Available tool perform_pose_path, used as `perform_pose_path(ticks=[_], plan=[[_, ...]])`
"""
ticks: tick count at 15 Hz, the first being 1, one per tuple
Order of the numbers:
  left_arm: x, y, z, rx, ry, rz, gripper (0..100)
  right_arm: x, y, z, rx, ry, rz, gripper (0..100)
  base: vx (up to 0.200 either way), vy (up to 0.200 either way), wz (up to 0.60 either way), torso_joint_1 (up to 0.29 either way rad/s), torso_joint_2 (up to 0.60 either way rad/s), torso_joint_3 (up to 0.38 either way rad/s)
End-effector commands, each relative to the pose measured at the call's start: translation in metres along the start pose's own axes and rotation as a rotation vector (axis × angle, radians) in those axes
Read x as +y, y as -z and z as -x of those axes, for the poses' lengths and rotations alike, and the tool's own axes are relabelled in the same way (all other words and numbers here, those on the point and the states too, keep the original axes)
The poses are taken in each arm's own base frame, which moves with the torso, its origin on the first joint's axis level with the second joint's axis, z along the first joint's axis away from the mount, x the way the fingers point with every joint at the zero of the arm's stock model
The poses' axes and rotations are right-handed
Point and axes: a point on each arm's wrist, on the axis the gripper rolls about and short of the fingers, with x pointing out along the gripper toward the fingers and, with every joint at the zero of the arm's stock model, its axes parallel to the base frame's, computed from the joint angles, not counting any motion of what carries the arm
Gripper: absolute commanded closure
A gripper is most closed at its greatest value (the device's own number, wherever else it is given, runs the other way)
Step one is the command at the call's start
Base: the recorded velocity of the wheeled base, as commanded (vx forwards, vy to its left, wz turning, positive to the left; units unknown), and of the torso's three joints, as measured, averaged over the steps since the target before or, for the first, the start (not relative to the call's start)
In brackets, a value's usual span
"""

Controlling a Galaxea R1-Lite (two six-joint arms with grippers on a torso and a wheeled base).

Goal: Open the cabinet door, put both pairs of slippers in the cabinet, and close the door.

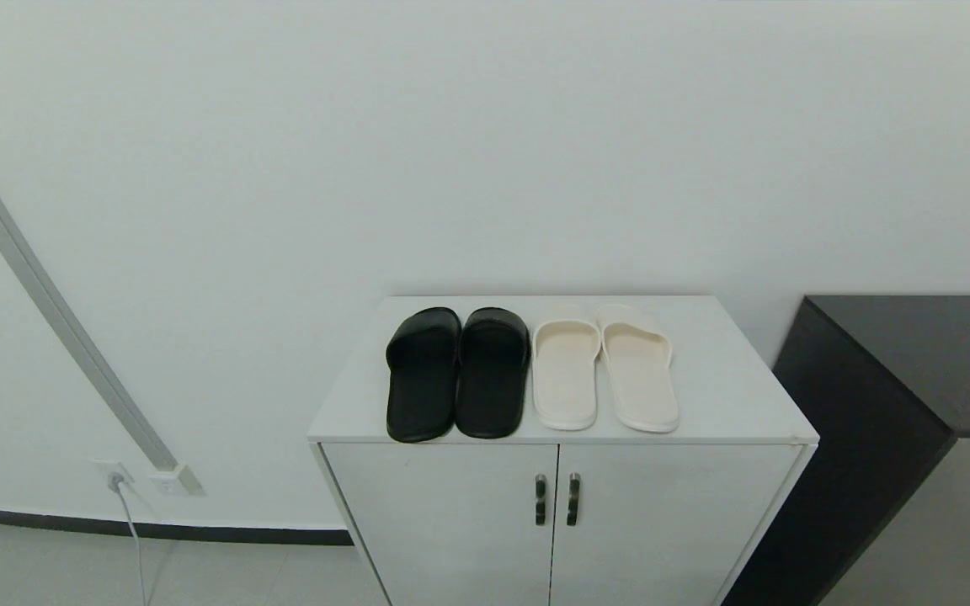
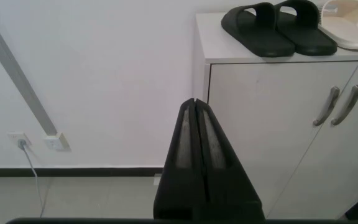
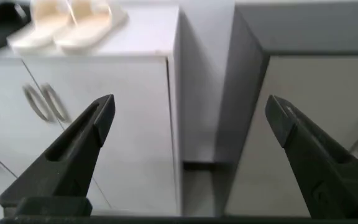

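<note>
A white two-door cabinet [image 1: 451, 522] stands against the wall with both doors shut and two dark handles [image 1: 555, 498] at the centre seam. On its top lie a black pair of slippers [image 1: 457, 370] and, beside it, a cream pair of slippers [image 1: 604, 365], toes toward the wall. My left gripper [image 2: 195, 102] is shut with nothing in it, held low in front of the cabinet's left door [image 2: 272, 124]. My right gripper [image 3: 188, 109] is open and empty, facing the cabinet's right front corner [image 3: 169, 124]; the handles [image 3: 41, 102] and the cream slippers [image 3: 67, 22] show there too.
A dark cabinet [image 1: 898, 404] of about the same height stands close to the white one's right side, with a narrow gap [image 3: 197, 124] between them. A wall socket with a plugged cable [image 1: 117, 481] and a slanted conduit [image 1: 47, 303] are on the wall at left. The floor [image 1: 114, 572] lies open there.
</note>
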Motion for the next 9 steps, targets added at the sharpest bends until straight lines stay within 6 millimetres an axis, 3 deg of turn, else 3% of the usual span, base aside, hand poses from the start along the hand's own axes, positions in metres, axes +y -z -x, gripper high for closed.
perform_pose_path(ticks=[1, 2, 4, 6, 9], plan=[[0.0, 0.0, 0.0, 0.002, -0.006, 0.001, 100, 0.001, -0.057, -0.012, 0.021, -0.077, -0.146, 0, 0.0, 0.0, 0.0, 0.0, 0.0, 0.0], [0.0, 0.0, 0.0, 0.002, -0.005, 0.001, 100, 0.002, -0.037, -0.02, 0.152, -0.124, -0.044, 0, 0.0, 0.0, 0.0, 0.0, 0.0, 0.0], [0.0, 0.0, 0.0, 0.002, 0.0, -0.004, 100, 0.003, -0.023, -0.036, 0.32, -0.214, -0.024, 0, 0.0, 0.0, 0.0, 0.0, 0.0, 0.0], [0.0, 0.0, 0.0, 0.002, 0.002, -0.005, 100, 0.006, -0.04, -0.056, 0.355, -0.275, -0.029, 0, 0.0, 0.0, 0.0, 0.0, 0.0, 0.0], [0.0, 0.0, 0.0, 0.002, 0.002, -0.005, 100, 0.025, -0.072, -0.117, 0.407, -0.391, -0.02, 0, 0.0, 0.0, 0.0, 0.0, 0.0, 0.0]])
